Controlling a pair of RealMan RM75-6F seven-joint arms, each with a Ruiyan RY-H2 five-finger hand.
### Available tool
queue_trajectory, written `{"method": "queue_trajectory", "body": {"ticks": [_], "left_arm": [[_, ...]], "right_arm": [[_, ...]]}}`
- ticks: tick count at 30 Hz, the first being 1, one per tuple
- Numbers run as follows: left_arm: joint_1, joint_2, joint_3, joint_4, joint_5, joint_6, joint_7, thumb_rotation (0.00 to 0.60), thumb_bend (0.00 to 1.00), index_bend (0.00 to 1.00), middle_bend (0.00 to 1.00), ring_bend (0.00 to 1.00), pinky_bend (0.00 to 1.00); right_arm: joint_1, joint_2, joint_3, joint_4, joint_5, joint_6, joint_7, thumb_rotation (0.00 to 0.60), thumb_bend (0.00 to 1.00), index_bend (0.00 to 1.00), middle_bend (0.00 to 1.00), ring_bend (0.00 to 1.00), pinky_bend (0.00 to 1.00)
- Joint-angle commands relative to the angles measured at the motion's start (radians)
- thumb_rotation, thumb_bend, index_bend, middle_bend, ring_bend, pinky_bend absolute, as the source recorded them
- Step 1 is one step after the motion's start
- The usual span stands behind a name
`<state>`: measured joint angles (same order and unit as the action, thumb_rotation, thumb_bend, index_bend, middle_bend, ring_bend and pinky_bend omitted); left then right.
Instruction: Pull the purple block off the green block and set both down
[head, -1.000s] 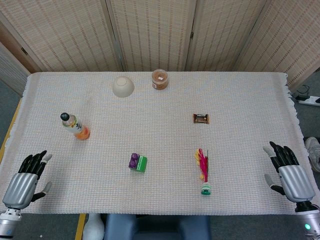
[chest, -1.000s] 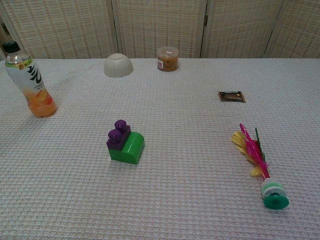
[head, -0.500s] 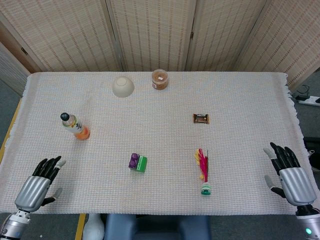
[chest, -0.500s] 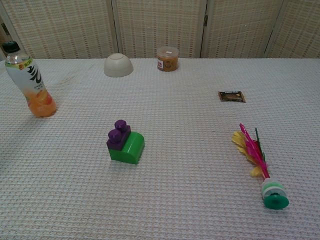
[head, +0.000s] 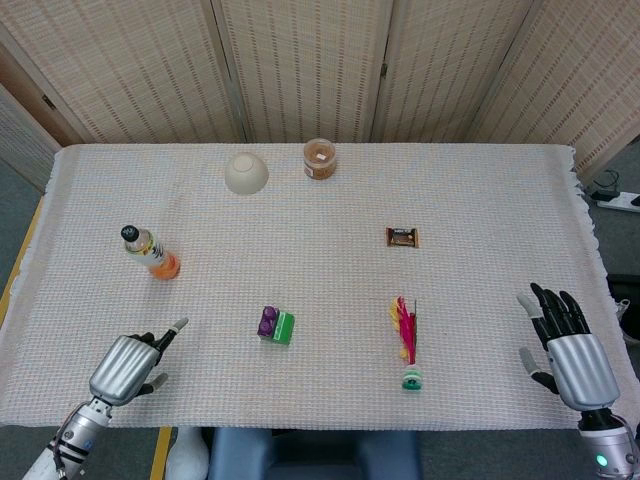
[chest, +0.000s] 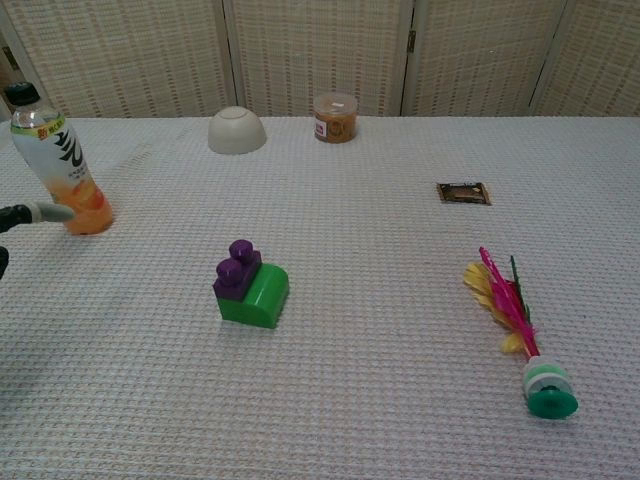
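Note:
A small purple block (head: 267, 321) (chest: 236, 269) sits joined on the left part of a green block (head: 283, 328) (chest: 256, 297), both lying on the cloth near the front middle of the table. My left hand (head: 130, 363) hovers over the table's front left, well left of the blocks, holding nothing, its fingers apart; one fingertip (chest: 45, 211) shows at the left edge of the chest view. My right hand (head: 564, 347) is at the front right corner, fingers spread, empty, far from the blocks.
A juice bottle (head: 151, 252) (chest: 62, 172) stands at the left. At the back are an upturned bowl (head: 246, 173) and a jar (head: 320, 158). A brown wrapped snack (head: 402, 237) and a feathered shuttlecock (head: 407, 343) lie right of the blocks. The woven cloth (head: 480, 200) covers the table.
My left hand has moved right and inward over the table toward the blocks, and its fingertip now enters the chest view. The right hand shifted slightly left. The blocks have not moved.

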<state>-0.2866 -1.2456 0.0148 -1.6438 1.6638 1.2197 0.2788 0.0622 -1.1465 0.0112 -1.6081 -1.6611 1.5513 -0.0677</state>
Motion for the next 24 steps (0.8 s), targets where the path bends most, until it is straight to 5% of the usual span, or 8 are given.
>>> {"method": "queue_trajectory", "body": {"ticks": [1,10,24], "left_arm": [[-0.070,-0.041,-0.071,-0.031,-0.085,-0.061,-0.105,0.600,0.24,0.12,1.00,0.92,0.99],[-0.147,-0.061,-0.153,-0.158,-0.350,-0.208,-0.170,0.600,0.23,0.17,1.00,1.00,1.00],[-0.297,-0.260,-0.208,-0.152,-0.700,-0.219,0.103,0.600,0.24,0.19,1.00,1.00,1.00]], "right_arm": [[0.002,-0.007,0.004,0.003,0.005,-0.001,0.000,0.600,0.45,0.00,0.00,0.00,0.00],[0.027,-0.021,0.027,0.021,0.052,-0.047,0.008,0.600,0.45,0.00,0.00,0.00,0.00],[0.043,-0.046,0.051,0.079,0.065,-0.036,0.062,0.600,0.45,0.00,0.00,0.00,0.00]]}}
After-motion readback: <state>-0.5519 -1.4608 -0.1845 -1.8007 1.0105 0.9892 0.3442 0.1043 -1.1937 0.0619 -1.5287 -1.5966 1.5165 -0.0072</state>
